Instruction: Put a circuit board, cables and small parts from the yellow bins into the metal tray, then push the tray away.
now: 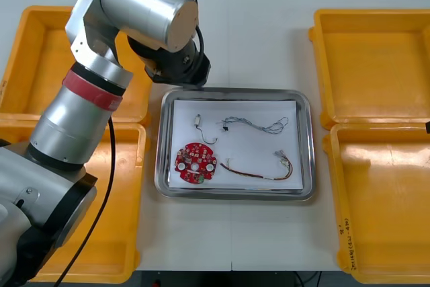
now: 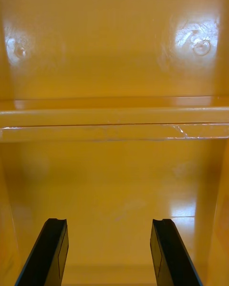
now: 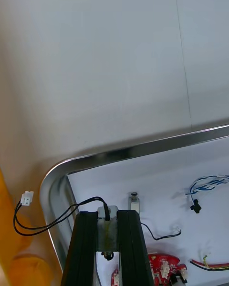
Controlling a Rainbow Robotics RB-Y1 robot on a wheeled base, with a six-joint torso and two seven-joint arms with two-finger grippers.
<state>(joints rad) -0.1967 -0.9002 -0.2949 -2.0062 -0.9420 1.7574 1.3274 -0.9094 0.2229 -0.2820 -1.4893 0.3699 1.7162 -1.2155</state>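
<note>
While the left tool [image 3: 107, 214] clamps one black cable [image 3: 26, 199], the right tool [image 2: 109, 221] gapes.

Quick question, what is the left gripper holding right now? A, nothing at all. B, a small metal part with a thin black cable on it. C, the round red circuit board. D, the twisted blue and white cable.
B: in the left wrist view the left gripper is shut on a small metal part whose thin black cable loops out sideways, above the corner of the shiny metal tray.
</note>
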